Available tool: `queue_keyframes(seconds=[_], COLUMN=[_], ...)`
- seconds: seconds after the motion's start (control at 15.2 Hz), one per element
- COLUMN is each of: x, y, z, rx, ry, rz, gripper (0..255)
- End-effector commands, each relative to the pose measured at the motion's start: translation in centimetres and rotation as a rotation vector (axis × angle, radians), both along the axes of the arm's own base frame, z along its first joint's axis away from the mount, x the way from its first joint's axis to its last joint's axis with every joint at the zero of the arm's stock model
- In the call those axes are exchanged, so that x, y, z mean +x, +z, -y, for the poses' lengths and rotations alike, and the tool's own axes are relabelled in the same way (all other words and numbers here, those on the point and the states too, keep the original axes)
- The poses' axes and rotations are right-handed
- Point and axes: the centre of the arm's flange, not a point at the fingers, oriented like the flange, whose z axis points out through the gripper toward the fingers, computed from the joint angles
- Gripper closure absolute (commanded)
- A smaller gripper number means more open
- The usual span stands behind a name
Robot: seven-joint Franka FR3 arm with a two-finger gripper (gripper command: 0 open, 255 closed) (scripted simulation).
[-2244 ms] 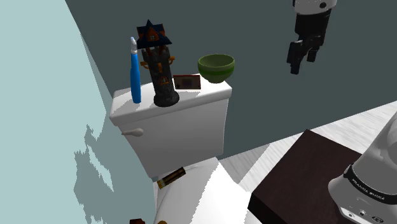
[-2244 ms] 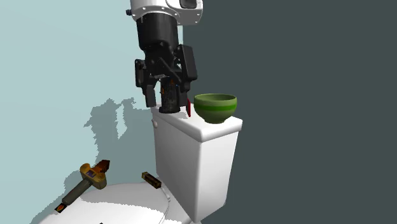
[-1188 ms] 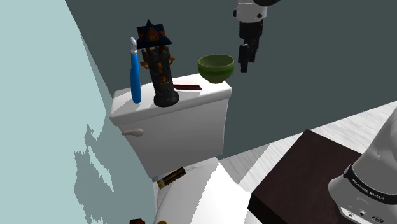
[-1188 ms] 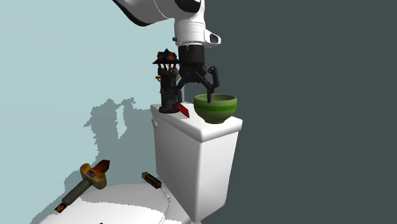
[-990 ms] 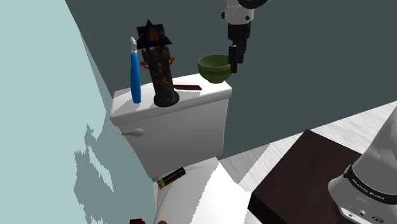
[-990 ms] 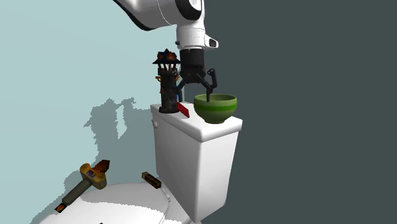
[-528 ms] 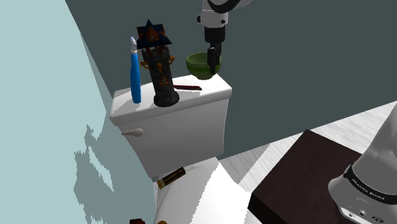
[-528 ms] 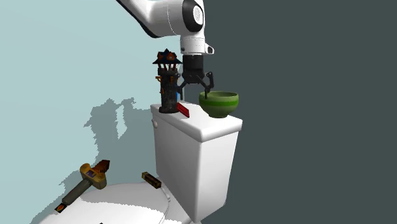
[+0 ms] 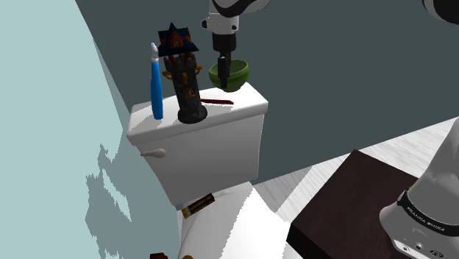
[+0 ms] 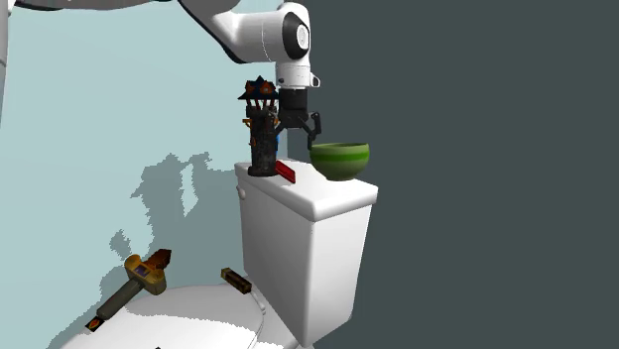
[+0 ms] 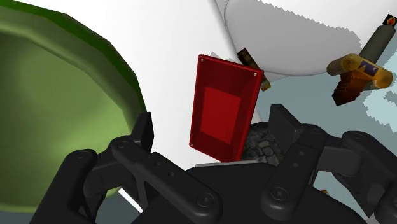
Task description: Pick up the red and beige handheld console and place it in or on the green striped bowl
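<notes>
Red flat rectangular handheld console (image 9: 217,101) lies on the lid of the white toilet tank (image 9: 198,143), and in the wrist view it sits right between the two black fingers (image 11: 143,130), face down, with a brighter red panel at its centre. The all-black end effector (image 10: 298,131) hangs above it on a near-vertical wrist, fingers spread wide and clasping nothing. Seen from the second exterior view, the fingertips stand clear above the console (image 10: 286,171).

Just beside it on the same lid is the green bowl with paler green stripes (image 10: 339,161); from the shoulder view the end effector (image 9: 223,65) crosses in front of that bowl (image 9: 234,73). In the wrist view the bowl's rim (image 11: 95,44) curves close to one finger.

On the console's other side stands a dark tower-shaped figurine with a blue pointed roof (image 9: 187,77), and beyond it a tall blue toothbrush with a pale top (image 9: 157,84).

Down on the white toilet seat lid (image 10: 198,317) lie a small brown bar (image 10: 234,281) and a gold and brown toy hammer (image 10: 142,277).
</notes>
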Motion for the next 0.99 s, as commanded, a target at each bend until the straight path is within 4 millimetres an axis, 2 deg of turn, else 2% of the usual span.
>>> queue_keyframes(seconds=[0.0, 0.26, 0.79, 0.86, 0.92], x=[0.3, 0.4, 0.4, 0.6, 1.0], y=[-1.8, -4.3, -4.3, -4.0, -4.0], z=[0.4, 0.3, 0.3, -0.2, -0.7], rx=[-0.005, -0.005, -0.005, -0.005, -0.006], ry=[-0.003, -0.003, -0.003, -0.003, -0.003], rz=[-0.013, -0.013, -0.013, -0.013, -0.013], gripper=[0, 0, 0, 255, 255])
